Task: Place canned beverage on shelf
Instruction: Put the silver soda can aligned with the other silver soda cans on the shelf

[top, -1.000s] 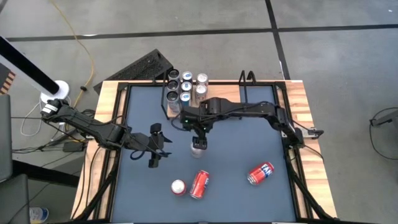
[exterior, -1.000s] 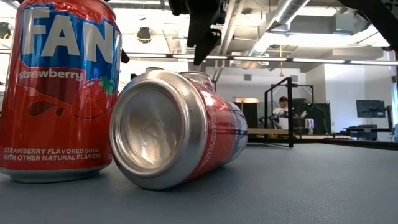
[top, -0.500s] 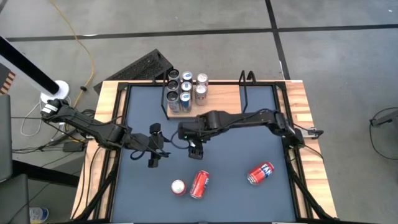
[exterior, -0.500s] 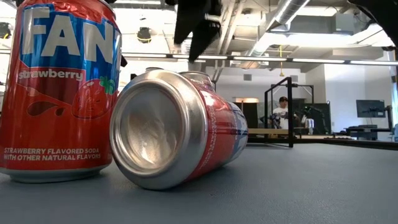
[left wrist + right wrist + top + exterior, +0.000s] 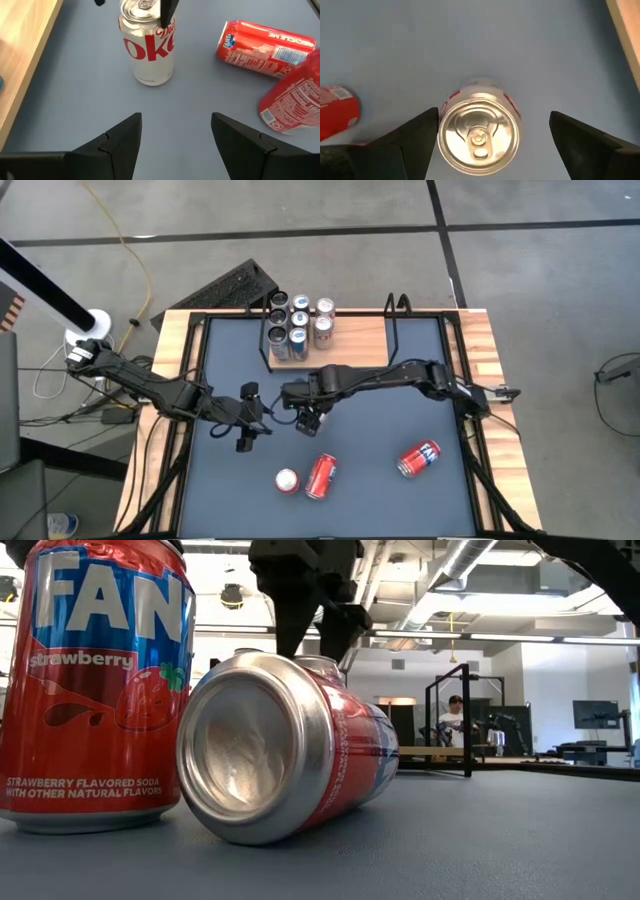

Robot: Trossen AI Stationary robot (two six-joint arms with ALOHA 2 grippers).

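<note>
Item: one upright silver Diet Coke can [image 5: 478,131] with red lettering, aluminium, tab end up, standing on the blue-grey table mat [image 5: 380,430] near its middle, just in front of the shelf. In the overhead view the can is hidden beneath the right gripper.

Handling, by my reckoning: thin-walled and smooth, so likely slippery and easily dented if pinched hard; whether it is full I cannot tell. Best taken across the cylinder wall, below the rim, with the fingers on opposite sides and the can kept upright.

Right gripper [image 5: 490,145]: poised directly above the can, pointing straight down, fingers spread wide to either side of the lid and not touching it. The right arm reaches in from the right edge across the mat.

Left gripper [image 5: 247,430]: waiting over the mat to the left of the can, fingers drawn in narrow, holding nothing.

Destination: small light-wood shelf board [image 5: 300,356] with thin black rod uprights, at the table's far edge, already carrying eight upright cans [image 5: 298,321].

Also on the mat: two lying red cans [image 5: 321,475] [image 5: 419,459] and one upright red Fanta can [image 5: 287,480].
</note>
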